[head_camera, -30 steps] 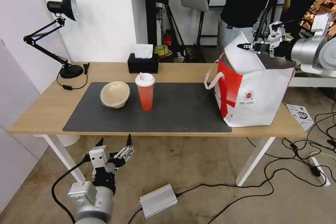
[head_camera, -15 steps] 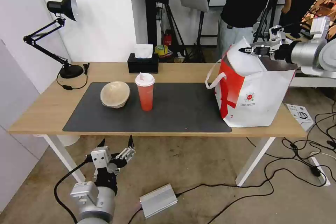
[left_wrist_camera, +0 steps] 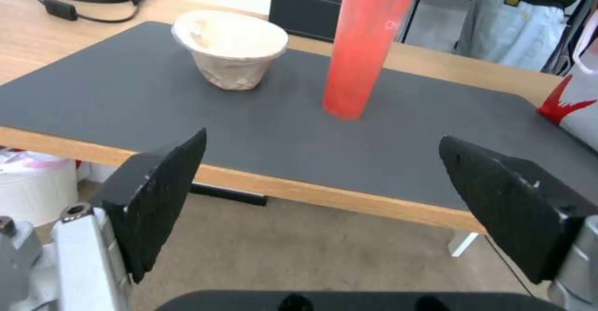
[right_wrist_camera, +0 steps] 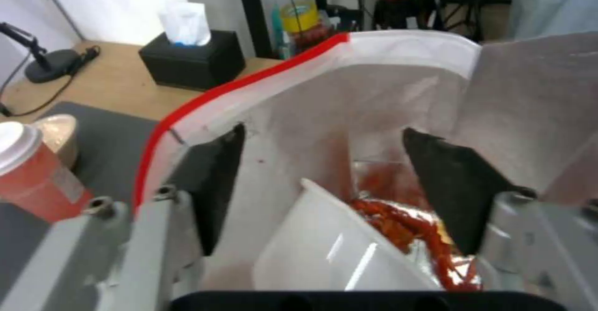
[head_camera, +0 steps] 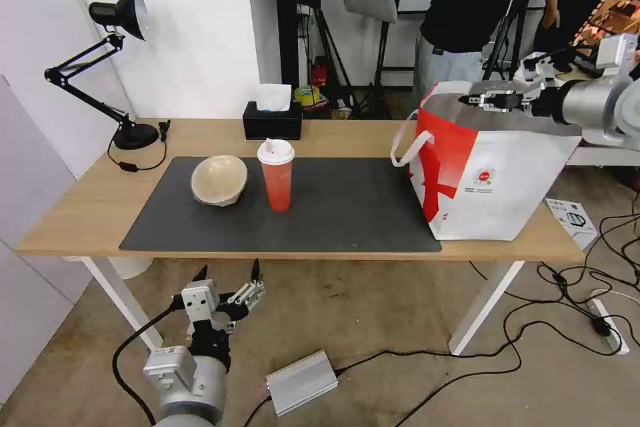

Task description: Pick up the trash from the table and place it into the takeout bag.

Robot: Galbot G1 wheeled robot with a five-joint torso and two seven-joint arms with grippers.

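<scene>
The white-and-red takeout bag (head_camera: 493, 173) stands at the table's (head_camera: 80, 213) right end. My right gripper (head_camera: 475, 100) hovers over its open top, fingers open and holding nothing. In the right wrist view the white plastic bowl (right_wrist_camera: 336, 250) lies tilted inside the bag (right_wrist_camera: 386, 91), below the gripper (right_wrist_camera: 317, 180). On the dark mat (head_camera: 347, 207) the beige bowl (head_camera: 219, 179) and the red cup with white lid (head_camera: 276, 177) stand side by side. My left gripper (head_camera: 230, 277) hangs open below the table's front edge, facing the beige bowl (left_wrist_camera: 231, 49) and red cup (left_wrist_camera: 364, 45).
A black tissue box (head_camera: 272, 121) sits at the table's back edge, a black desk lamp (head_camera: 120, 67) at the back left. A person stands behind the bag. Cables and a silver box (head_camera: 301, 381) lie on the floor.
The white plastic bowl that the right gripper held is now in the bag, and the bag's top now lies level under the right gripper, which has sunk slightly. The left gripper has drifted a little lower and to the right.
</scene>
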